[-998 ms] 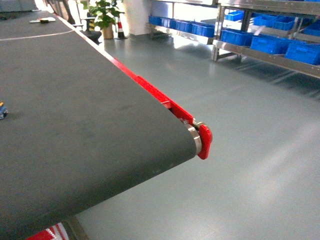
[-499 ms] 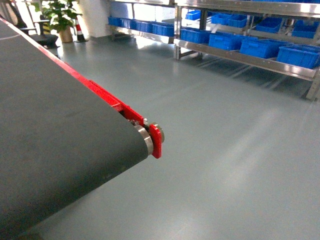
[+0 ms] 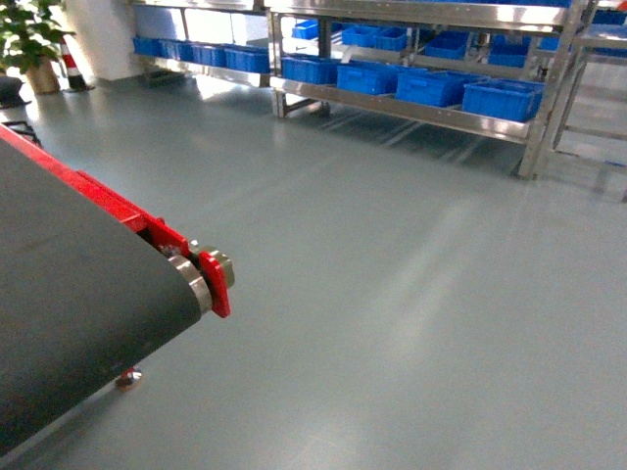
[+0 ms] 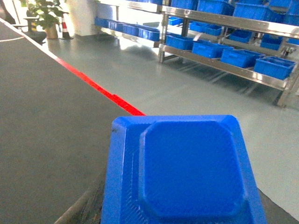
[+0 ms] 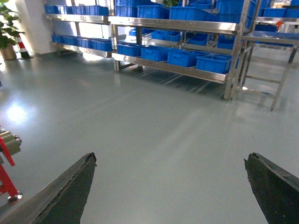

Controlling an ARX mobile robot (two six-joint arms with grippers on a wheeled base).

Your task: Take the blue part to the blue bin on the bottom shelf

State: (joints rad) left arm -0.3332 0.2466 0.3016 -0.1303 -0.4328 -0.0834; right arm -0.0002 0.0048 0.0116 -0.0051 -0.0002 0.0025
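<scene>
Little of the robot shows. In the right wrist view the right claw (image 5: 170, 186) appears as two dark, nearly black fingers (image 5: 70, 191) rising from the lower corners, each a wedge tapering to a blunt tip, with a matte, slightly rough surface and worn, uneven edges. In the left wrist view only a dull grey-brown sliver of the left claw's finger (image 4: 81, 207) shows at the bottom edge; the head view shows none of the robot's body.

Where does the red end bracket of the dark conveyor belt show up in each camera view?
Head: the red end bracket sits left of centre, at the belt's roller end.
Left wrist: not visible; only the red side rail shows.
Right wrist: at the left edge.
Shared landmark: the steel rack of blue bins.
</scene>
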